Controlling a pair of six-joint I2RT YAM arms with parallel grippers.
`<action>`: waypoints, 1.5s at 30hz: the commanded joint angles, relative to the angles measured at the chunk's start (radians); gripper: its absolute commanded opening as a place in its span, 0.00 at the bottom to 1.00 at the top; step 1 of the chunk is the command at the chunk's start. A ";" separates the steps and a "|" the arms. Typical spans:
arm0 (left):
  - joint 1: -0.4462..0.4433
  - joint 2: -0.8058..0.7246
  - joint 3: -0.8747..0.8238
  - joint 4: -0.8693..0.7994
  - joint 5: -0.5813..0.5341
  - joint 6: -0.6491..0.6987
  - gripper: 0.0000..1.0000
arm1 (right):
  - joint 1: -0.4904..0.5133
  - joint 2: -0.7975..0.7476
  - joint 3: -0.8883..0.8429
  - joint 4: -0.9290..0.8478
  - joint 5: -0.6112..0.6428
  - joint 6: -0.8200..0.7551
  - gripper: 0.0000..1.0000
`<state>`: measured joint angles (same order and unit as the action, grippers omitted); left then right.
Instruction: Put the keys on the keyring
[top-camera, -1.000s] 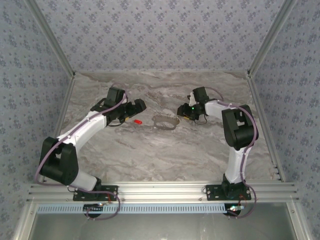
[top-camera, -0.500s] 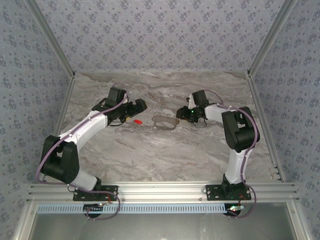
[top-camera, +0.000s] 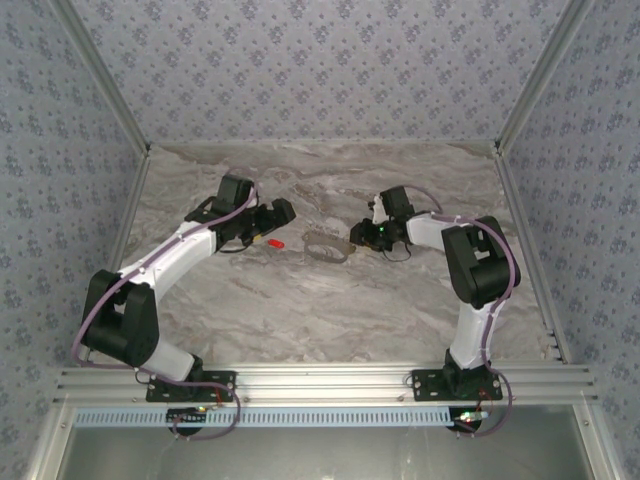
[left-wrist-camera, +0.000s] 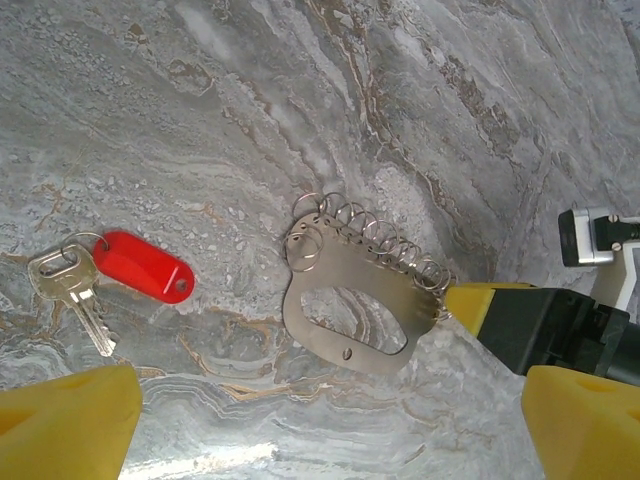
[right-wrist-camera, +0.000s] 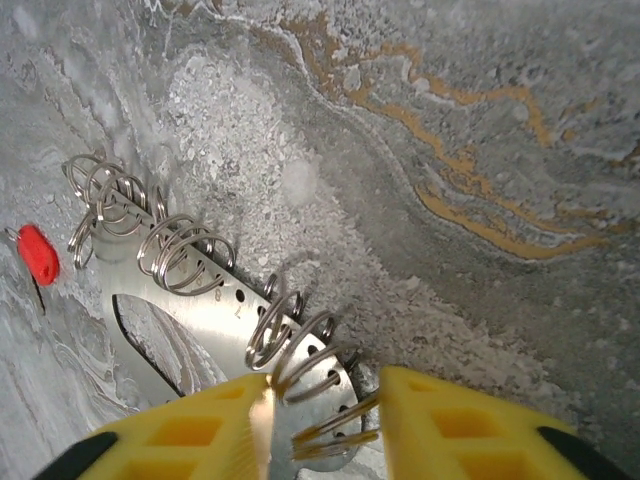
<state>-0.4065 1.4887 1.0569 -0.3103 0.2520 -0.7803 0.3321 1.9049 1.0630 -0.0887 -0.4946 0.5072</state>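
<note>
The keys (left-wrist-camera: 73, 288), one silver key on a small ring with a red tag (left-wrist-camera: 145, 265), lie flat on the marble left of the keyring (left-wrist-camera: 345, 352). The keyring is a grey oval metal plate with a row of split rings along one edge. My left gripper (left-wrist-camera: 330, 410) hovers over both, open and empty; from above it (top-camera: 280, 215) sits just behind the red tag (top-camera: 275, 242). My right gripper (right-wrist-camera: 325, 410) straddles the keyring's right end (right-wrist-camera: 205, 315), both yellow pads (right-wrist-camera: 450, 425) touching its rings. The red tag (right-wrist-camera: 38, 253) shows far left.
Marble tabletop (top-camera: 330, 310) enclosed by patterned walls and metal frame posts. The right arm's elbow (top-camera: 478, 262) rises at the right. Open marble lies in front of both grippers.
My right gripper slid left onto the keyring's end and its jaws narrowed around it. The keyring shifted slightly left. The left arm stayed put.
</note>
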 joint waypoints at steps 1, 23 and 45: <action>-0.007 0.000 0.004 0.013 0.018 -0.010 0.98 | 0.021 -0.015 -0.024 -0.054 -0.036 0.011 0.30; -0.006 -0.019 -0.015 0.012 0.023 -0.003 0.98 | 0.028 -0.221 -0.188 -0.025 -0.065 0.052 0.36; -0.007 -0.034 -0.023 0.006 0.023 0.001 0.98 | 0.178 -0.173 -0.009 -0.364 0.329 -0.382 0.42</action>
<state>-0.4080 1.4834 1.0370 -0.3103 0.2558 -0.7799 0.4931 1.7084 1.0229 -0.3862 -0.2581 0.1951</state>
